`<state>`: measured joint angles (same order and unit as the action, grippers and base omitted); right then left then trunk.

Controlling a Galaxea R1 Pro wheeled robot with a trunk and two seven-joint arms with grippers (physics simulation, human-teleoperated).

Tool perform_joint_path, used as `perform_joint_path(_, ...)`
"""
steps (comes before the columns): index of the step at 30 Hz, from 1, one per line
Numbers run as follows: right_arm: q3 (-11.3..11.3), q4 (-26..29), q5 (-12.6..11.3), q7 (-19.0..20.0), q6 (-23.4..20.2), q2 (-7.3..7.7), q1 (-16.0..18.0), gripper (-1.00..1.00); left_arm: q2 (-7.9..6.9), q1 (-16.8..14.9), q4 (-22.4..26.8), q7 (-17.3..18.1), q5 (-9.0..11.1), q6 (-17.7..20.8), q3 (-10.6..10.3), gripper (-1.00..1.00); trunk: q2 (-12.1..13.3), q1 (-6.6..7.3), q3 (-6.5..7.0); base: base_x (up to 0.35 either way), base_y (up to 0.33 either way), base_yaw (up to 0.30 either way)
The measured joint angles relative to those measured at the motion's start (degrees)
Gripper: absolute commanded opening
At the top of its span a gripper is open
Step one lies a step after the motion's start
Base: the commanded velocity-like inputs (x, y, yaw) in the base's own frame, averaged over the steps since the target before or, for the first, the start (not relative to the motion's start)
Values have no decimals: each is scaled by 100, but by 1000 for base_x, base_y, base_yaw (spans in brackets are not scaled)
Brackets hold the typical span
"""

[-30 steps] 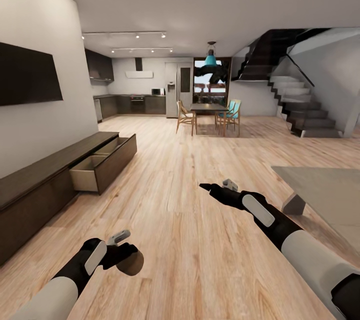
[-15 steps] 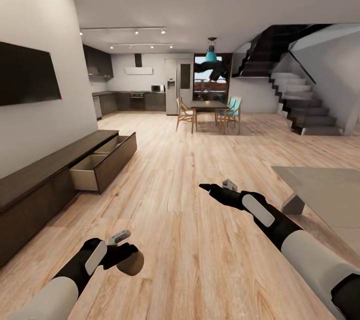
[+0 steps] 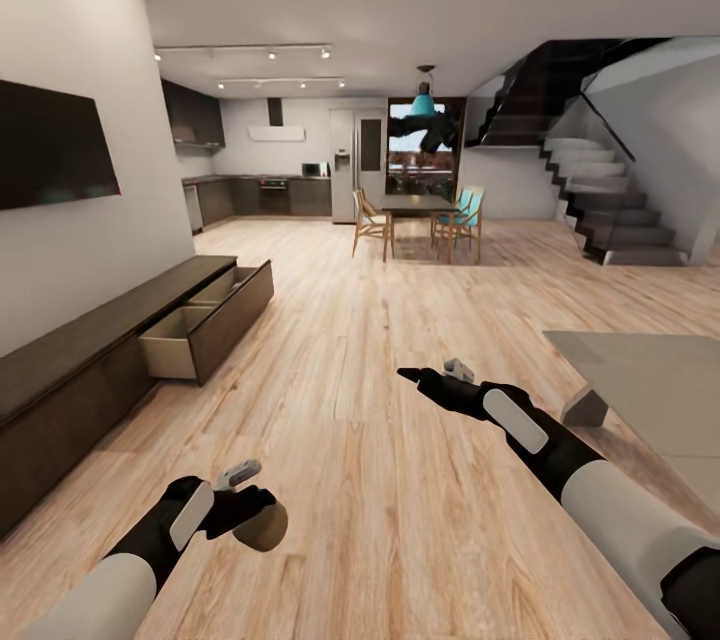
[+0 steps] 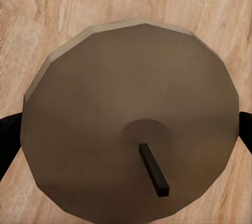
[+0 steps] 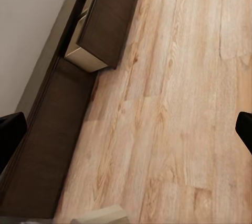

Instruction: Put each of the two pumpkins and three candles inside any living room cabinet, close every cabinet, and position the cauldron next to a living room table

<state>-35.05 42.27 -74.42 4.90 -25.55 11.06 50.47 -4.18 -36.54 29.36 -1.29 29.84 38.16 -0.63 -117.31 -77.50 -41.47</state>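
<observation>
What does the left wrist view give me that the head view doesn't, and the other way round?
Left wrist view alone: the candle end-on, with its dark wick and a black finger at each side. Head view alone: the cabinet with one drawer pulled out, the grey table, and the right gripper apart from everything, over the floor. Both: the left gripper shut on the candle, above the wood floor.

The floor is pale wood plank with a soft sheen and clear grain. The cabinet is dark matt wood (its open drawer paler inside). The candle looks dull, waxy tan; the table smooth grey.
</observation>
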Motion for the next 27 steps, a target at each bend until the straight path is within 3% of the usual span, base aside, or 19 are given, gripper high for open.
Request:
perform_joint_path(6, 0, 0, 1, 15, 42, 24, 0, 100, -10, 0, 0, 1, 2, 2, 1, -100, 0, 2, -52, 122, 0, 0)
perform_joint_path(27, 0, 0, 2, 18, 79, 31, 0, 100, -11, 0, 0, 1, -6, 4, -1, -100, -1, 4, -61, 332, 0, 0)
